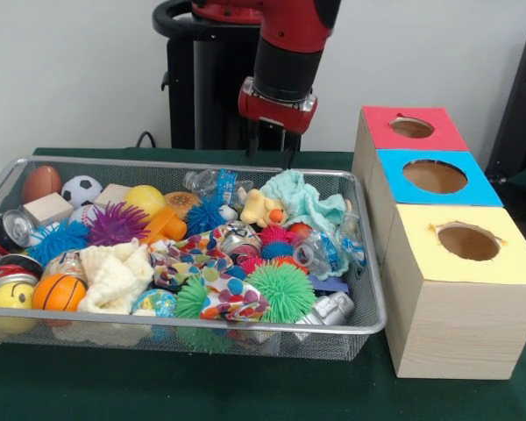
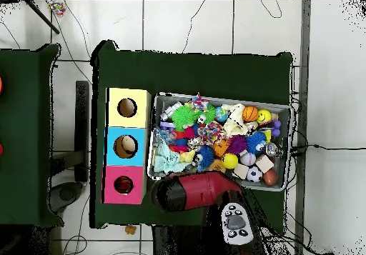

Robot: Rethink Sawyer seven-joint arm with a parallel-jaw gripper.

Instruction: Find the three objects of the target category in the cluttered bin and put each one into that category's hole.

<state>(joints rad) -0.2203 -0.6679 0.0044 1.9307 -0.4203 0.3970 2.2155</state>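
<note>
The wire-mesh bin lies on the green table, full of mixed toys. The yellow duck lies near the bin's far side, beside a teal cloth. No tiger or teddy bear shows. My gripper hangs open and empty over the bin's far rim, just above and behind the duck. In the overhead view the red arm covers the gripper at the bin's near edge. The red-topped box's hole is to the right of the bin; it also shows in the overhead view.
The blue-topped box and the yellow-topped box stand in a row with the red one. The bin also holds a green spiky ball, a purple one, a basketball, cans and cloths.
</note>
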